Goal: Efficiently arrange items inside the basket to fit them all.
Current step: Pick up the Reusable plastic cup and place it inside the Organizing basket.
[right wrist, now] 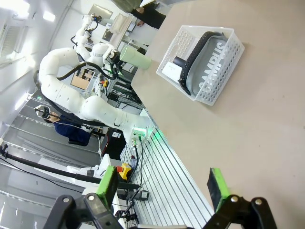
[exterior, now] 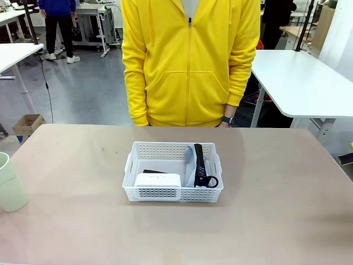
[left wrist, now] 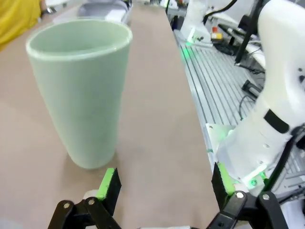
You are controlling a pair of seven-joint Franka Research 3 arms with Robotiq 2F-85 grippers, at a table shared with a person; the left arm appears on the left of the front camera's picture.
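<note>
**A:** How did your grippers stand?

**B:** My left gripper was spread wide with nothing between its green pads. It hung low over the table, at the near left corner. My right gripper was also apart and empty, well away from the basket and high above the table.

**A:** And the pale green cup?

**B:** The pale green cup stood upright on the table, outside the basket, at the near left edge. In my left wrist view it rose just ahead of one finger, not inside the gap. I could not tell whether that finger touched it.

**A:** What lay in the basket?

**B:** The basket sat in the middle of the table, in front of a person in a yellow zip hoodie at the far side. The grey pouch stood on edge along the right wall, its black band uppermost and its loop at the near end. The white box lay in the near left corner against the front wall. The black stapler lay just behind the box, mostly hidden.
</note>
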